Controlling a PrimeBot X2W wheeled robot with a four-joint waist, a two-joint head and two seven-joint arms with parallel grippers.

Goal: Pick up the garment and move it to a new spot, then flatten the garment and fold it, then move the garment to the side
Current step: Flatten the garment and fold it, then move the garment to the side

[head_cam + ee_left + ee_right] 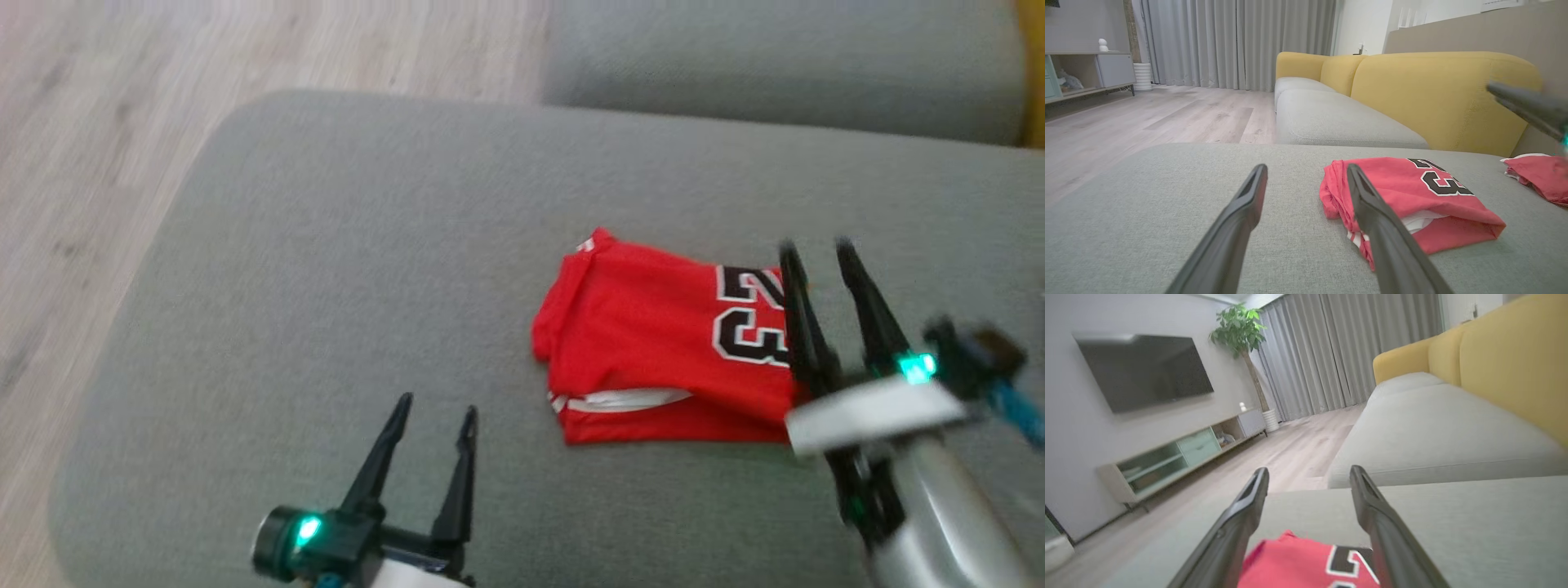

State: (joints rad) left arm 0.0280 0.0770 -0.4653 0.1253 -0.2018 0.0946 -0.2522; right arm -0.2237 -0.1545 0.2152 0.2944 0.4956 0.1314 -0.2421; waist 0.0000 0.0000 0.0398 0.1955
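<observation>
The jersey lies folded on the cushion, and the right claw hangs wide and empty over its edge, the left claw wide beside it.

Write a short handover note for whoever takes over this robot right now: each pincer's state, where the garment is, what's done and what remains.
Left pincer: open, empty, above the grey cushion, left of the red jersey and not touching it.
Right pincer: open, empty, over the jersey's numbered end.
Jersey: lies folded on the cushion, number facing up.
Done: folding, by the look of it.
Left: the move to the side, unless this spot already counts; the pictures can't settle that.
</observation>
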